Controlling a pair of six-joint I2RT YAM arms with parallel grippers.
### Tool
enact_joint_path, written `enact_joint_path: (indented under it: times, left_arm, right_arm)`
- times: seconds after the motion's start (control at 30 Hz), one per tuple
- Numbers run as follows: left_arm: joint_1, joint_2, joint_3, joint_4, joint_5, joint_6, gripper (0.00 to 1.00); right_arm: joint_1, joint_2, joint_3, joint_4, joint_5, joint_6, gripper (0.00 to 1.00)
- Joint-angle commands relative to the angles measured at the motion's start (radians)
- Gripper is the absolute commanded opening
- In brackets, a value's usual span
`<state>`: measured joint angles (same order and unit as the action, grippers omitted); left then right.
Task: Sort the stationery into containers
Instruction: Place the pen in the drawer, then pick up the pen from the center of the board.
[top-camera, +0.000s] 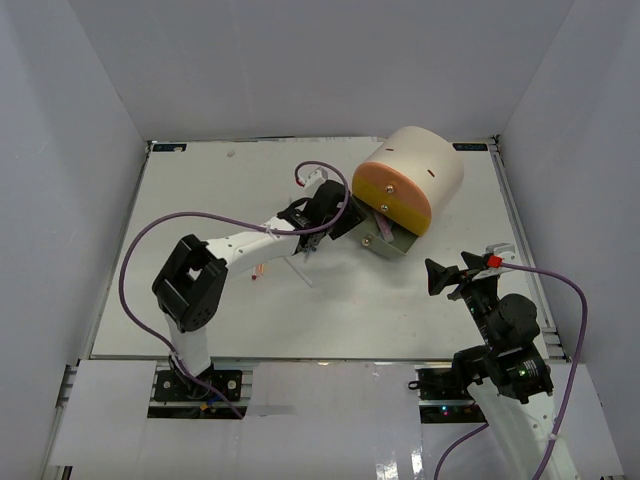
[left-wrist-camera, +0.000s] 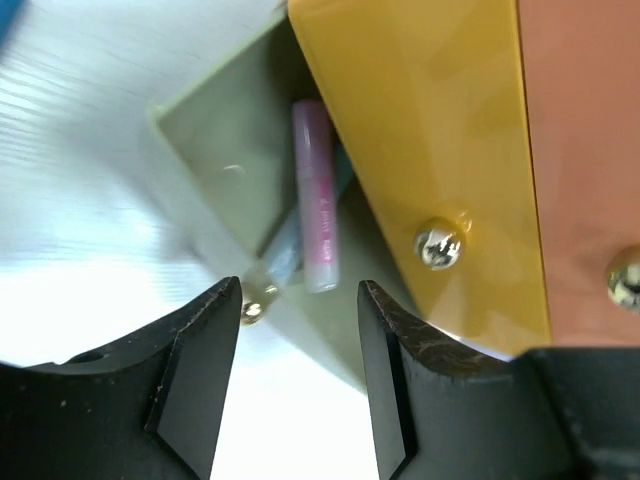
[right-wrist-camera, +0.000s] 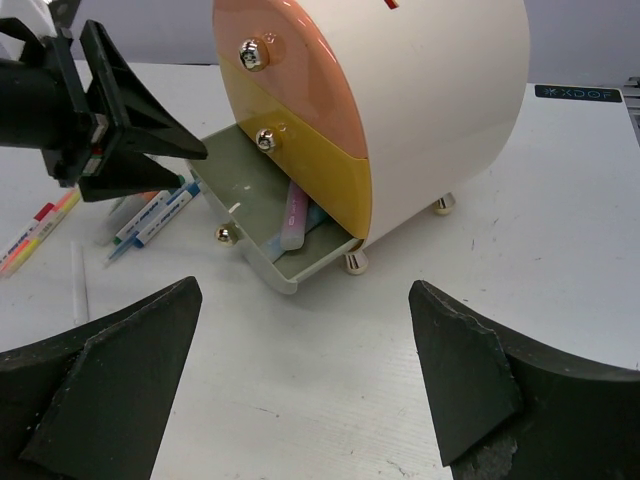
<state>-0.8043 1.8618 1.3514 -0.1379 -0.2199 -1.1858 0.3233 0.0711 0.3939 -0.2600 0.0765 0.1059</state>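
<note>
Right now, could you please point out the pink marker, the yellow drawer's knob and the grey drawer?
pink marker (left-wrist-camera: 318, 195): left wrist view, middle of barrel.
yellow drawer's knob (right-wrist-camera: 266, 139): right wrist view, brass head.
grey drawer (right-wrist-camera: 240, 185): right wrist view, inner wall.

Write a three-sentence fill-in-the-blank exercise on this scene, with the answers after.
The open drawer sits directly under the ___ one.
In it lies a ___ marker.
The left hand and the right hand are both ___.
Answers: yellow; pink; open.
</note>
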Motion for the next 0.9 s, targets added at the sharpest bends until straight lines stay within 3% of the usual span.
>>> enact_joint_path:
  times: [0.0,0.17,0.4,0.67,0.87]
  left_arm:
    - [0.025,-0.157,0.019,-0.153,-0.074,0.216,0.61]
    - [0.092,-0.248,-0.018,-0.255,-0.102,0.441,0.68]
    - [0.23,-0.138,0.077,-0.4,0.031,0.736,0.71]
    - [0.269,0.065,0.183,-0.48,0.047,0.847,0.66]
    - [0.272,0.122,0.213,-0.49,0.053,0.861,0.6]
  right_arm:
    - [0.006,-0.013,-0.006,0.044,0.008,0.012,0.91]
    - [0.005,-0.008,-0.007,0.045,0.003,0.012,0.91]
    - [0.005,0.004,-0.007,0.047,0.0,0.012,0.91]
    - [0.006,0.012,-0.007,0.045,-0.011,0.014,0.91]
    - [0.006,0.015,-0.009,0.047,-0.011,0.012,0.91]
